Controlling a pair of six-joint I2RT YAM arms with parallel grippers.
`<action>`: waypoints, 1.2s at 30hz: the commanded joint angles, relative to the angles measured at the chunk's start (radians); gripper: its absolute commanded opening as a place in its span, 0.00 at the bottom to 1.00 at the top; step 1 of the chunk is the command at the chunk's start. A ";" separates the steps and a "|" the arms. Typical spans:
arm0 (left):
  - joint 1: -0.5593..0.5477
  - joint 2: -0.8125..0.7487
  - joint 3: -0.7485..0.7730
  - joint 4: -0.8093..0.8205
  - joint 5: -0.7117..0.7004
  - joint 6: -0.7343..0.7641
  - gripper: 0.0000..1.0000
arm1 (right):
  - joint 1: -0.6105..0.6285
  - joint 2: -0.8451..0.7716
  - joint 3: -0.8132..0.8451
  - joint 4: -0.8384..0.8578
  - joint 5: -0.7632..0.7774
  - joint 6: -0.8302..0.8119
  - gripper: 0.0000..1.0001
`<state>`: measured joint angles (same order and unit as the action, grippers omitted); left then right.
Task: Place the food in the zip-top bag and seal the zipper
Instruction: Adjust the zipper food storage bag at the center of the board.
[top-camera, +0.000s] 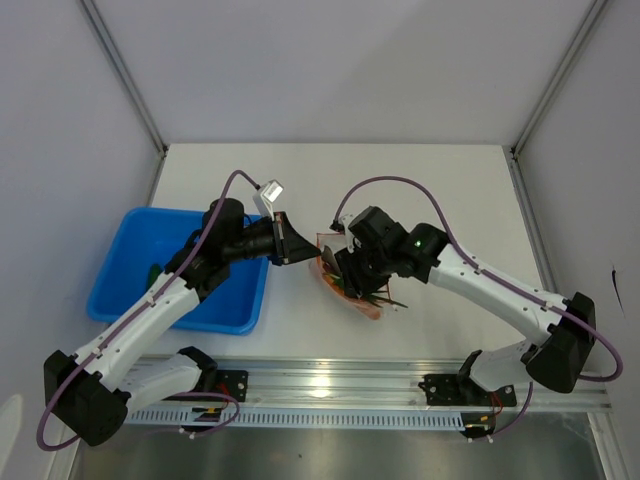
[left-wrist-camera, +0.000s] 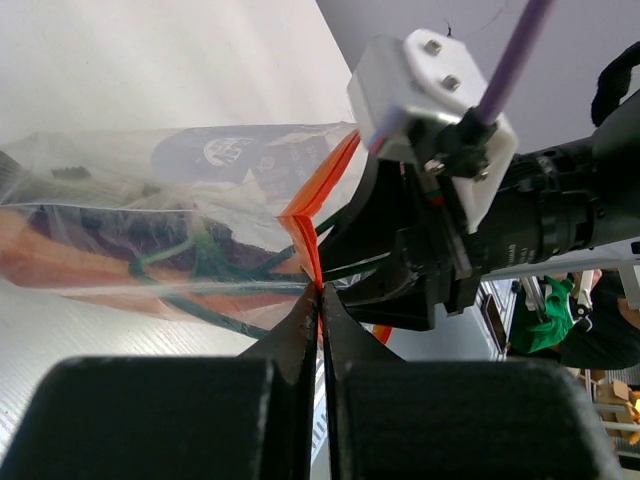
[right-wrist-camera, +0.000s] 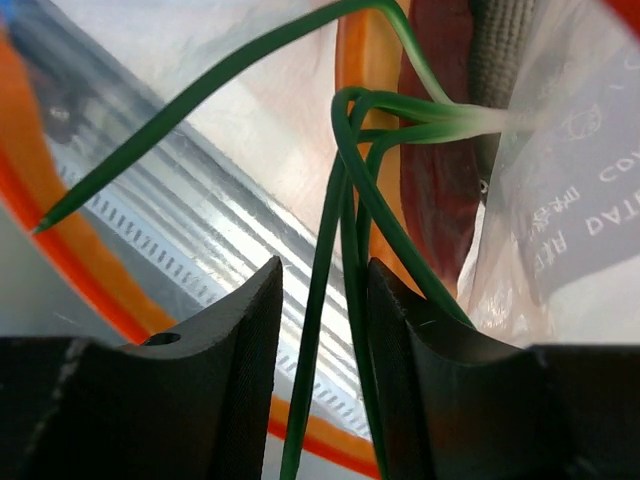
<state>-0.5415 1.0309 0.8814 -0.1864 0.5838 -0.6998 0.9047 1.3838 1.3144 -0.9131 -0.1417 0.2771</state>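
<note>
Food looks mostly inside the zip-top bag (top-camera: 352, 290), which is held well above the tabletop (top-camera: 420, 190) between the two arms, just right of the blue tray (top-camera: 120, 305). The left pincer (left-wrist-camera: 320, 300) is closed tight on the zipper (left-wrist-camera: 305, 235) at one corner of the mouth, I'd say to anchor the pouch and keep its opening facing the other arm. Through the clear plastic you can see the meat slab (right-wrist-camera: 435, 150) lying flat within. The green stalks (right-wrist-camera: 345, 220) are only partly in, their thin ends trailing out past the mouth. The right pincer (right-wrist-camera: 325, 285) is at that mouth, its jaws narrow with two stalks running through the gap. From this close I cannot tell whether it squeezes them or merely straddles them. Those ends want tucking in before the strip can be pressed shut
</note>
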 joint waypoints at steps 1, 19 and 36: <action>-0.009 -0.028 0.051 0.053 0.028 -0.012 0.01 | 0.016 0.014 -0.018 0.017 0.050 -0.009 0.41; -0.023 -0.022 0.028 0.059 0.030 -0.017 0.01 | 0.031 0.029 -0.052 0.218 0.226 0.117 0.00; -0.069 -0.037 -0.001 0.056 -0.004 -0.021 0.01 | 0.026 0.271 -0.060 0.460 0.381 0.100 0.33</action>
<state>-0.6029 1.0233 0.8803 -0.1436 0.5858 -0.7254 0.9340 1.7035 1.2720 -0.5194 0.1928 0.4366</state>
